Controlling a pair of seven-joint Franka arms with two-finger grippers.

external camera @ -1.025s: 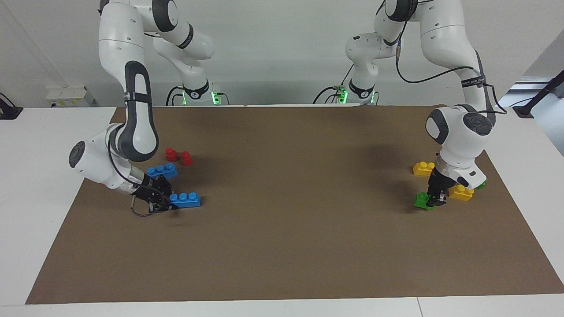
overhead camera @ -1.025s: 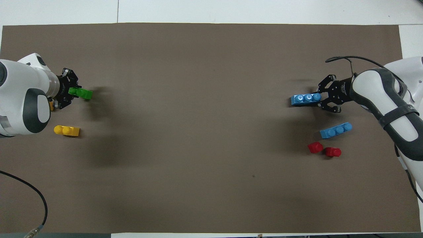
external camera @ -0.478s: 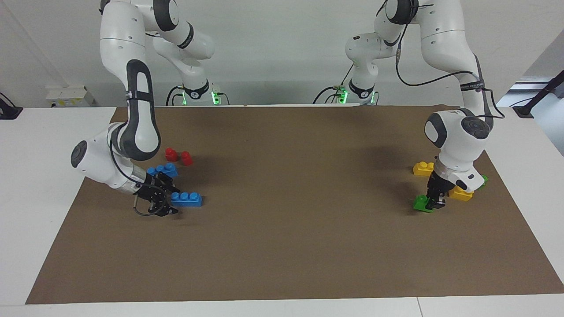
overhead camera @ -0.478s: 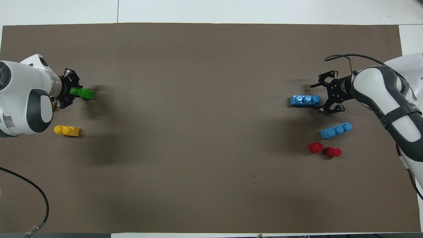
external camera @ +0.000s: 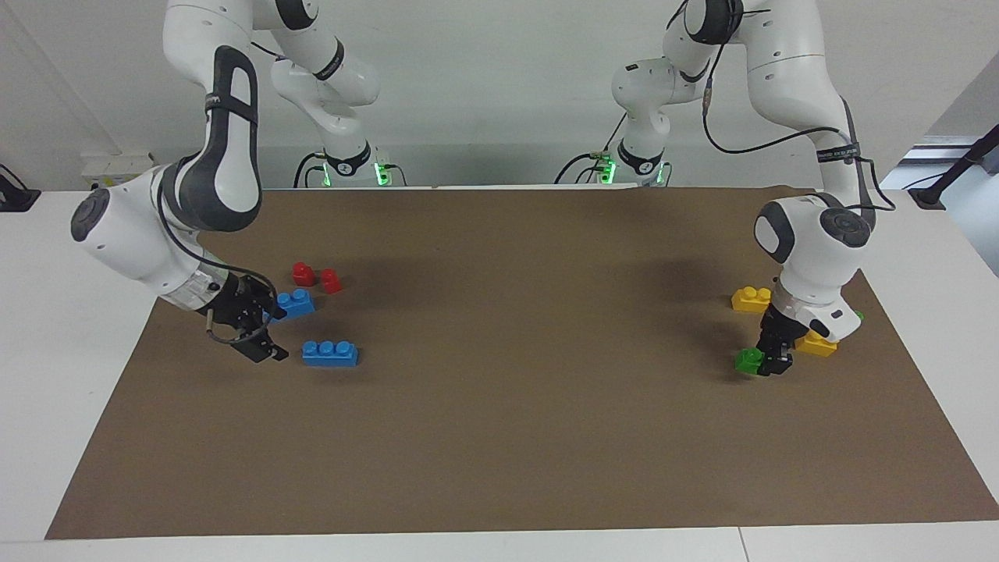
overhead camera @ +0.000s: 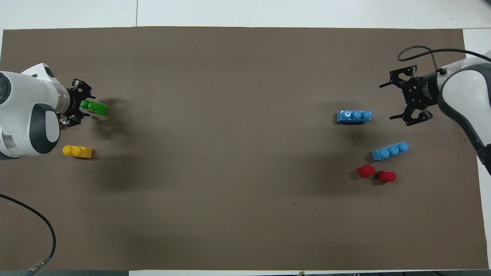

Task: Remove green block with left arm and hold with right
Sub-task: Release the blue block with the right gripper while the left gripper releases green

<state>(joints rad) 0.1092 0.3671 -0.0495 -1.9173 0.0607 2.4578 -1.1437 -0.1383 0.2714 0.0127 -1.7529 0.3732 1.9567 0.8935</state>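
The left gripper (external camera: 769,355) sits at the green block (external camera: 749,360) on the mat (external camera: 499,437) at the left arm's end; I cannot tell whether its fingers grip it. A loose hold could drop it. The right gripper (overhead camera: 399,100) is spread wide, plain only overhead, over the mat near a blue brick (overhead camera: 354,115).

- White table (external camera: 47,328), top mostly covered by a brown mat (external camera: 515,421) reaching almost to its edges.
- Plain white wall (external camera: 484,86) along the table's robot end.
- White socket box (external camera: 117,168) low on the wall, toward the right arm's end.
- Black stand (external camera: 956,168) just off the table at the left arm's end.
- Even, soft light; blurred shadows on the mat.
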